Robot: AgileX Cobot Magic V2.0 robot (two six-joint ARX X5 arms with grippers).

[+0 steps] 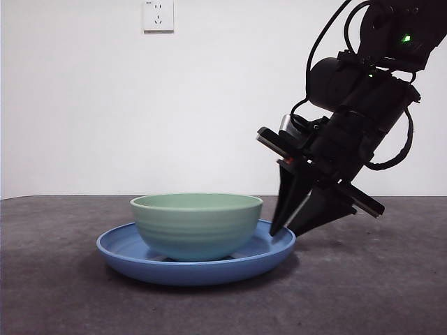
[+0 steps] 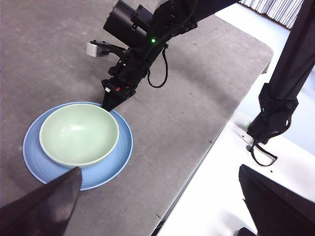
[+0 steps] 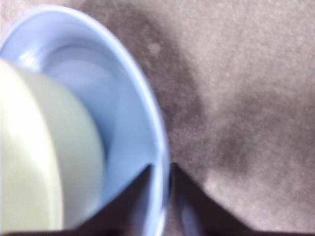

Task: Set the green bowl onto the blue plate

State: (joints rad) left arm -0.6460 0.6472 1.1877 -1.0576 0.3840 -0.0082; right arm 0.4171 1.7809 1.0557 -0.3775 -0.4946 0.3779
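The green bowl (image 1: 196,225) stands upright in the middle of the blue plate (image 1: 126,252) on the dark table. It also shows in the left wrist view (image 2: 78,134) on the plate (image 2: 125,142). My right gripper (image 1: 283,232) reaches down to the plate's right rim. In the right wrist view its jaws (image 3: 165,169) stand closely on either side of the plate's rim (image 3: 147,108), shut on it, with the bowl (image 3: 44,157) beside them. My left gripper (image 2: 157,196) is open and empty, high above the table, away from the plate.
The table's edge (image 2: 206,147) runs near the plate, with a white surface and a black stand (image 2: 275,108) beyond it. A white wall with a socket (image 1: 158,15) stands behind the table.
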